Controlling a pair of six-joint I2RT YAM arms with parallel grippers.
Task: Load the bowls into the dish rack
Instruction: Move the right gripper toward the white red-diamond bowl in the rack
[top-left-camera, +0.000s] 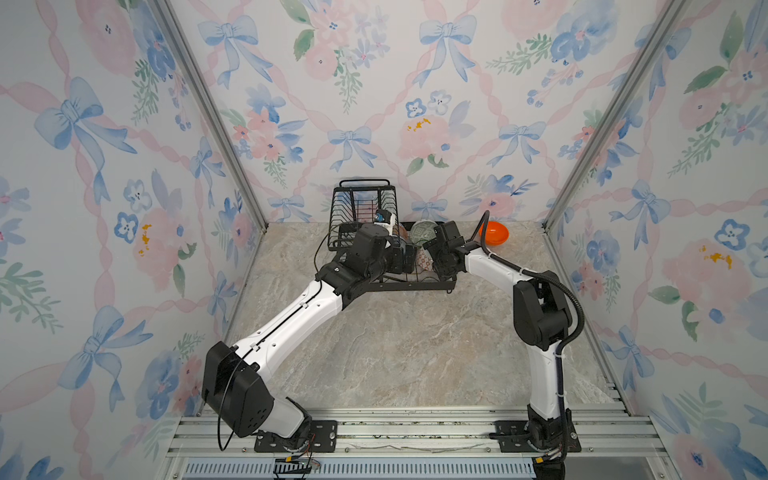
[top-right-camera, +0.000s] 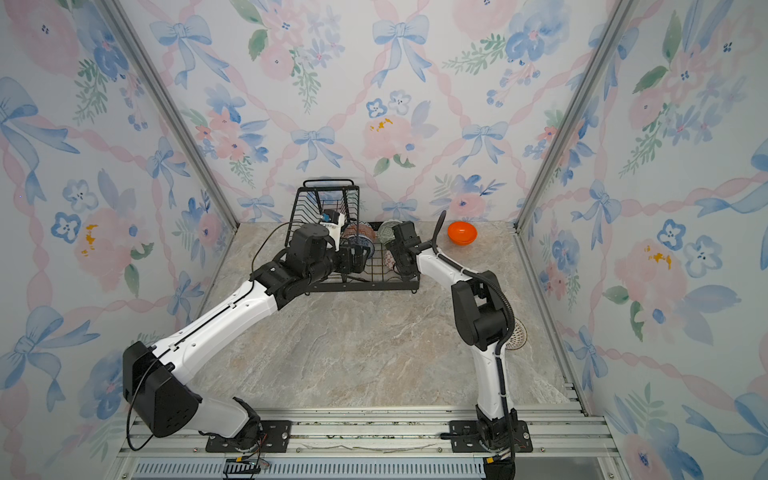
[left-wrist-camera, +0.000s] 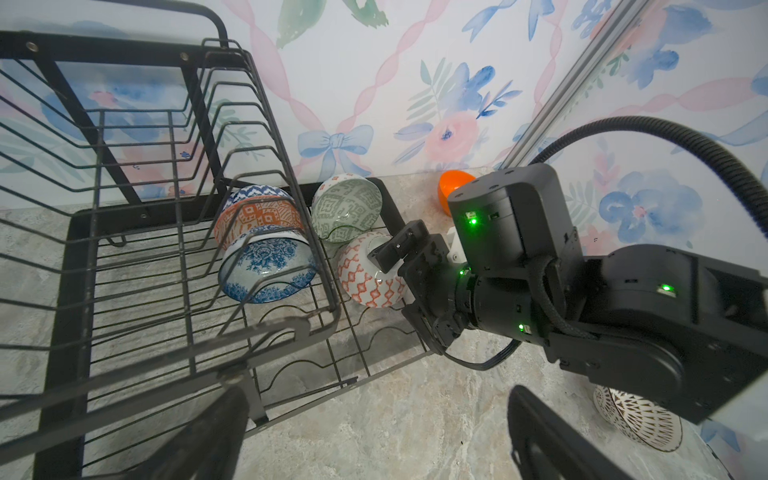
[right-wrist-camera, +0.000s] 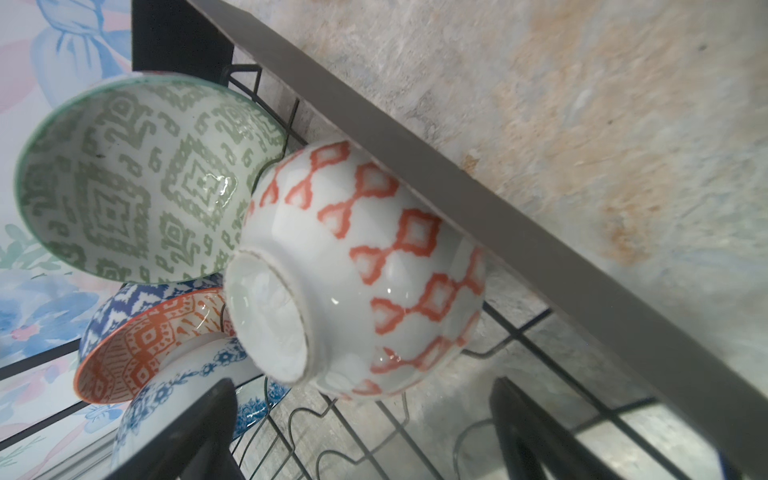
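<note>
The black wire dish rack stands at the back. On its base lie a grey-green bowl, an orange-white patterned bowl on its side, and a blue floral bowl nested against a dark-blue geometric one. My right gripper is open just in front of the orange-white bowl, its fingers apart from it. My left gripper hangs open and empty over the rack's front edge. A plain orange bowl sits on the table at the back right.
A white bowl with dark lattice lies on the table behind the right arm's elbow. The rack's raised basket stands beside the left wrist. Floral walls close in on three sides of the marble table.
</note>
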